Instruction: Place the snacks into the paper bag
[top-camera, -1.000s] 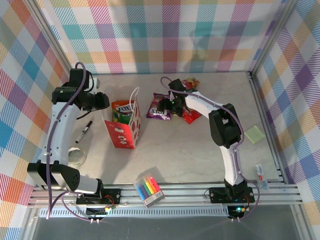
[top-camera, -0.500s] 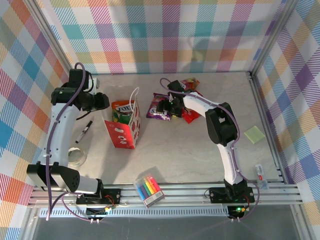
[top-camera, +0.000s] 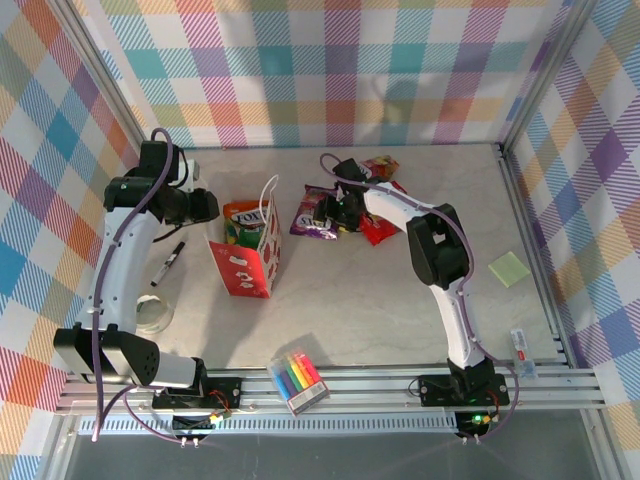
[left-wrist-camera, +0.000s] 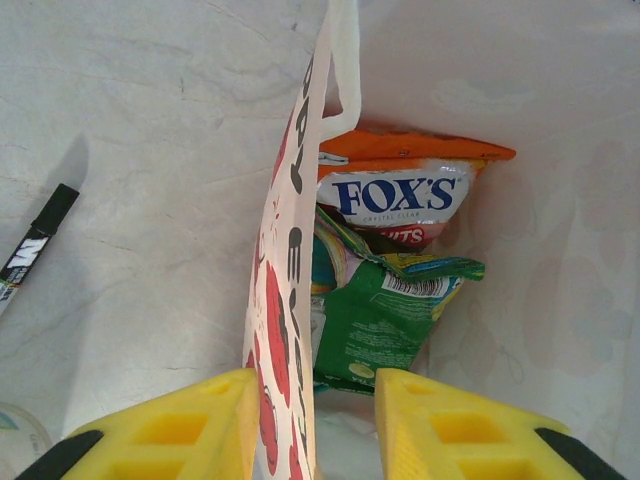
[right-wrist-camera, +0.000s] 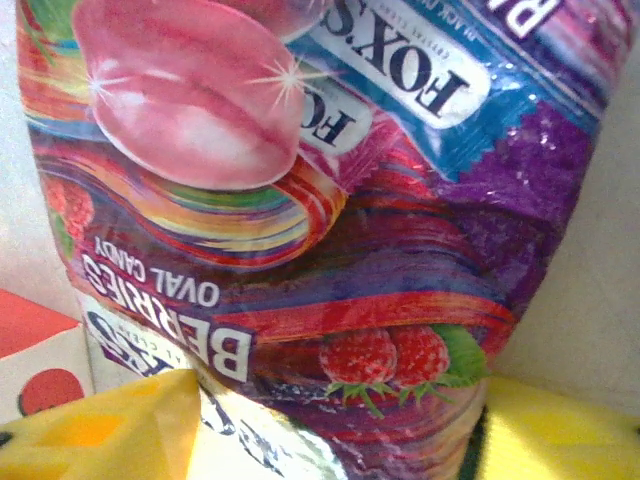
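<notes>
The paper bag (top-camera: 250, 266) stands left of centre, its mouth towards the left arm. Its thin wall (left-wrist-camera: 290, 250) runs up between the jaws of my left gripper (left-wrist-camera: 315, 385) (top-camera: 207, 205). The wall rests against the left finger, and the right finger stands apart inside the bag. An orange FOX'S snack (left-wrist-camera: 400, 190) (top-camera: 243, 213) and a green one (left-wrist-camera: 375, 320) lie inside. My right gripper (right-wrist-camera: 330, 420) (top-camera: 342, 212) is closing on the purple berries snack (right-wrist-camera: 300, 250) (top-camera: 312, 220), which lies on the table. A red snack (top-camera: 382, 232) sits beside it and another packet (top-camera: 381, 165) behind.
A black marker pen (top-camera: 168, 263) (left-wrist-camera: 35, 245) and a clear tape roll (top-camera: 152, 315) lie left of the bag. A pack of coloured markers (top-camera: 298, 380) sits at the near edge. A green sticky pad (top-camera: 508, 268) is at the right. Checked walls enclose the table.
My right gripper has closed in on the purple snack and nudged it slightly left. The left arm and the bag have stayed put.
</notes>
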